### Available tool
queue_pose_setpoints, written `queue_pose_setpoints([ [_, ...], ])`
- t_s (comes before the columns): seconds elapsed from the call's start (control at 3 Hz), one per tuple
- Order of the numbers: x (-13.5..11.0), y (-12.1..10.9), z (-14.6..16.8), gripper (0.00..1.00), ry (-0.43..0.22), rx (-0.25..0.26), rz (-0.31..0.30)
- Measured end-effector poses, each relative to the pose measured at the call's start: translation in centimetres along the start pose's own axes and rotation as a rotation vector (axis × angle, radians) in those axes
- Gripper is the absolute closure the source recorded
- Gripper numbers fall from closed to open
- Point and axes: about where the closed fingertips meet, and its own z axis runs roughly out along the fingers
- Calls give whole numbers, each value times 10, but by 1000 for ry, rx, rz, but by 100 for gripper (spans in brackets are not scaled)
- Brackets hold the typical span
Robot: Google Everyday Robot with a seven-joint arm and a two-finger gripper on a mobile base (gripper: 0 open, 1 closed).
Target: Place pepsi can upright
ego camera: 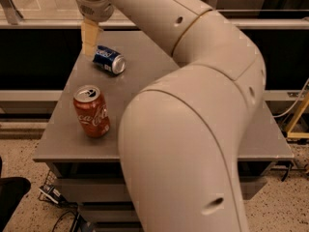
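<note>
The pepsi can (109,60) is dark blue with white lettering. It lies on its side at the back left of the grey table (63,137), its silver end facing right and toward the front. My gripper (89,40) hangs from the arm at the top left, just left of the can and slightly above it, its pale yellow fingers (90,36) pointing down. It holds nothing that I can see.
A red Coca-Cola can (91,111) stands upright at the front left of the table. My large cream arm (193,120) covers the middle and right of the table and hides what stands there. A dark shelf and glass rail run behind the table.
</note>
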Motion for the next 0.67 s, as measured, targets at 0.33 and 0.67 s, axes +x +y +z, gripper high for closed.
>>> queue_pose_setpoints([
  [0.33,-12,-2,13,0,65,32,1],
  [0.67,-24,-3,26,0,104,40,15],
])
